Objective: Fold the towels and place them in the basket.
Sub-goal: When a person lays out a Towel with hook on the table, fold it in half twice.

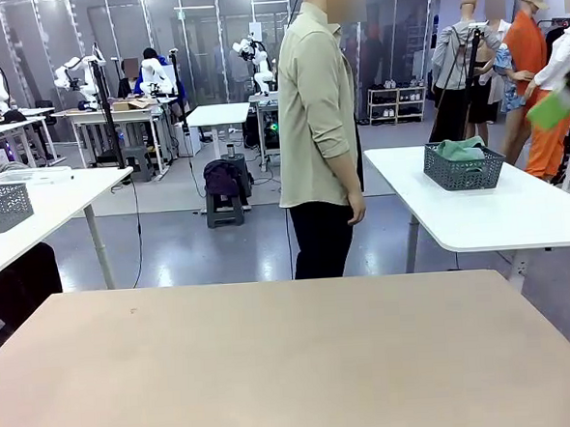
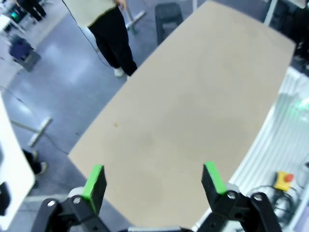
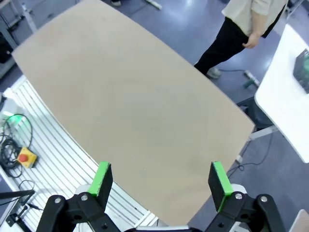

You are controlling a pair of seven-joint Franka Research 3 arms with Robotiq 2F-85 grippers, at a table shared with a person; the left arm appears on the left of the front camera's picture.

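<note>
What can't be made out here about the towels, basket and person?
Front view: how many towels lie in the basket, and whether folded; its mesh wall hides all but a green top.
Right wrist view: the right edge cuts off the basket.
Front view: second basket, cut by the left edge; contents hidden by its wall.
Front view: person, far hand behind the body.

The right gripper (image 3: 161, 178) hangs over the beige table (image 3: 125, 96), its green pads (image 3: 103, 178) spread wide apart. A person (image 3: 241, 29) in a beige shirt and black trousers stands at the far edge. Nearby, a dark basket (image 3: 302, 70) sits on a white table (image 3: 285, 111). A yellow box with a red button (image 3: 24, 157) lies among cables.
</note>
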